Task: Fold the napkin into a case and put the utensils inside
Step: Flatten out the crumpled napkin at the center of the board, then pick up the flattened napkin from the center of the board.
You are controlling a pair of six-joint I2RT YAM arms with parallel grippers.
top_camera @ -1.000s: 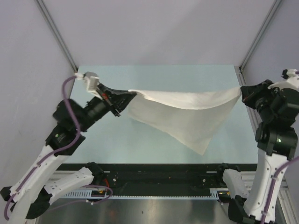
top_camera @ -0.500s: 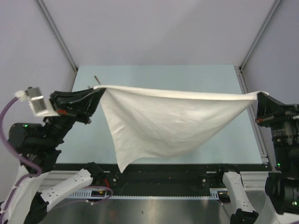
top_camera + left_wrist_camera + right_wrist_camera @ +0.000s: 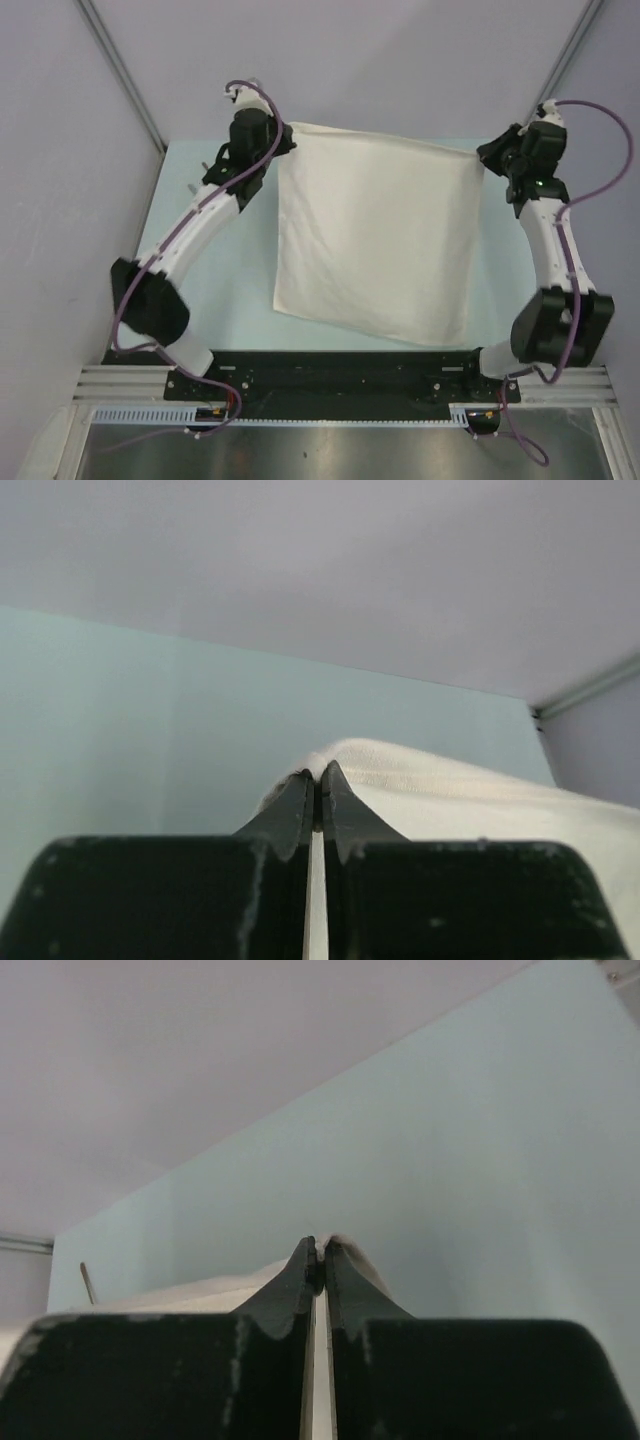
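Since the earlier frames we are seeing both arms reaching away from the near corners toward the far side of the table (image 3: 215,280). The napkin (image 3: 375,235), which was sagging between them, is now spreading out as a nearly square, unfolded sheet.

Left of the left fingers, a wide strip of bare table is running out to the side wall (image 3: 70,150), and a thin dark rod (image 3: 88,1282) is lying there, too small for us to name. The left gripper (image 3: 280,133) is clamping the far-left corner of the napkin, its jaws pressed together with cloth bulging just past the tips.

Between the two sets of fingers the far edge is running almost straight, and the sheet is trailing from it toward the arm bases. Its near edge is ending just short of the black rail (image 3: 330,365). We cannot tell how much of the cloth is resting on the table.

The right gripper (image 3: 483,157) is pinching the far-right corner, jaws nearly touching around a small fold. Right of these fingers, only a narrow band of table is separating them from the slanted frame post (image 3: 570,50).
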